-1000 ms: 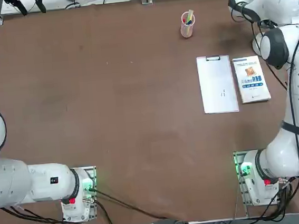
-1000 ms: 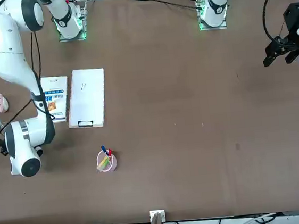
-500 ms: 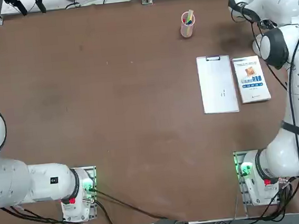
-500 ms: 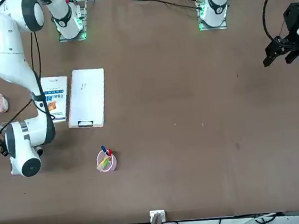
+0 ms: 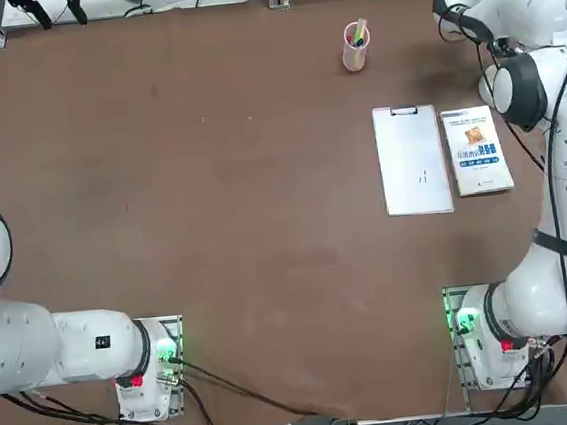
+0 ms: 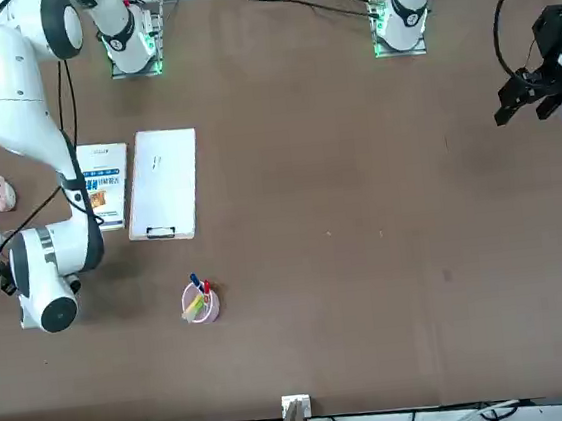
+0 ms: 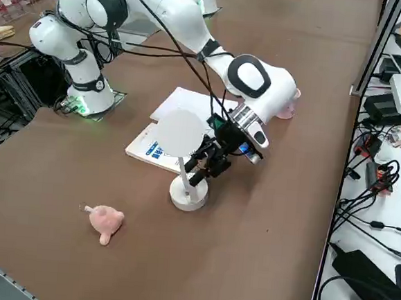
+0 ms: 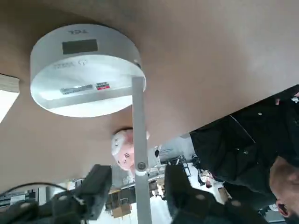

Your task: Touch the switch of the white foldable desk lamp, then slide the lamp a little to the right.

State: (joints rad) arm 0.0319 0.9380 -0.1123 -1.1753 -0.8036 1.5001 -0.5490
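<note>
1. Across the last second the top and front views hardly differ. The right arm keeps the same pose, bent over the far right corner of the brown tabletop (image 7: 271,218), and nothing on it has visibly shifted.

2. The small white foldable desk lamp with a round disc base (image 7: 188,195) stands just left of centre in the right side view. It is near the corner of a blue-and-white booklet (image 7: 143,150), with a pink plush toy (image 7: 104,220) lower left of it. From overhead the arm hides it.

3. The right claw (image 7: 203,168) hangs low beside the lamp's thin stem, under the round head. In the wrist view the claw (image 8: 136,173) stands open. Its two dark fingers (image 8: 97,184) straddle the stem with a gap on each side, gripping nothing.

4. The earlier pictures do not show the claw, so I cannot tell whether it has only now opened.

5. Judged for the task, the open fingers around the stem suggest either a release after the slide or a readiness to nudge the lamp sideways. The switch mark on the base (image 8: 86,70) lies clear of the fingers, so probably the touch is not in hand now.
</note>
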